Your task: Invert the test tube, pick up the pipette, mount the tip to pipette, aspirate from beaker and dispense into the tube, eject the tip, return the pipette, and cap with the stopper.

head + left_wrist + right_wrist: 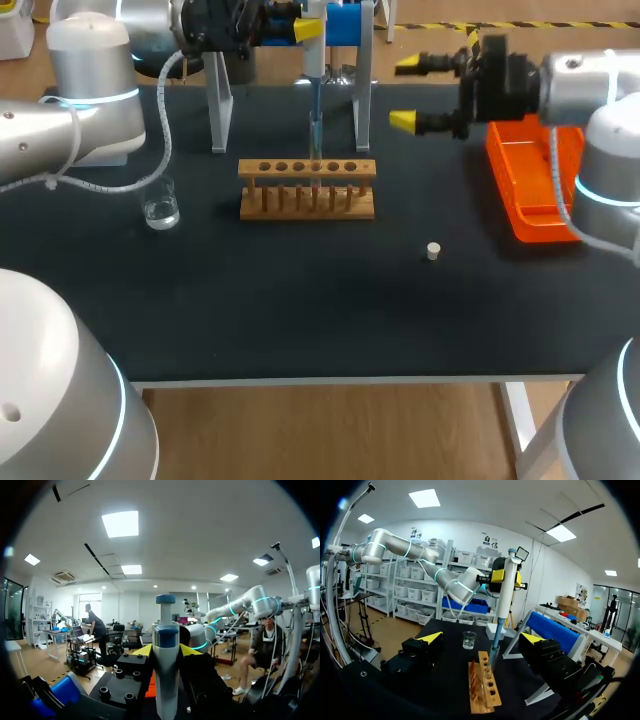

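Dispensing stage, by the look of it.
Grips the pipette [314,70] with the left hand [166,652], tip down in the test tube [315,150] in the wooden rack [307,190] mid-surface; holds the right hand [403,93] open toward the far right. Leaves ejecting, returning and capping with the stopper [433,251], loose right of centre.

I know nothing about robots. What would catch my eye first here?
The left gripper holds a white and blue pipette upright, its tip down at the wooden test tube rack at the table's middle. The right gripper hangs open above the table near an orange tray. A small glass beaker stands on the left arm's side of the rack.
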